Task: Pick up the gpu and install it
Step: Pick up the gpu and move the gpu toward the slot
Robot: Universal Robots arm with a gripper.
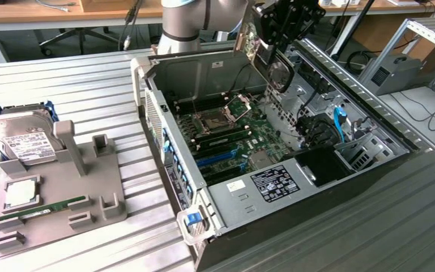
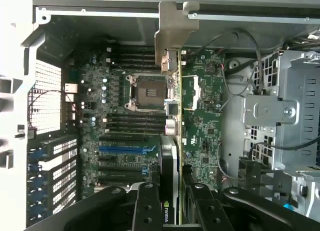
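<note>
i am watching the gripper (image 1: 269, 44) hanging over the open computer case (image 1: 293, 204), near the side of it that lies toward the top of the exterior view. its jaws are pinching the gpu (image 1: 278, 72) by one end, so the card is hanging below them with its round fan facing the exterior camera.

in the wrist view the black fingers (image 2: 145, 206) are closing on either face of the gpu (image 2: 169, 156). i am seeing the card edge-on, with its silver-beige bracket (image 2: 172, 31) at the end away from the grip. holding it by the thin faces is, i judge, leaving the lower edge free and the bracket end unobstructed.

the card is hovering well clear of the motherboard (image 1: 225, 133), and the blue expansion slot (image 2: 127, 148) is lying bare beside it, so i am reading the pick-up as done and the seating as not done.

over on the exterior view's left, the grey fixture tray (image 1: 59, 198) is propping up the hard drive (image 1: 25, 139) and cradling the ram stick (image 1: 40, 211), presumably so each part is sitting at a known spot.
</note>
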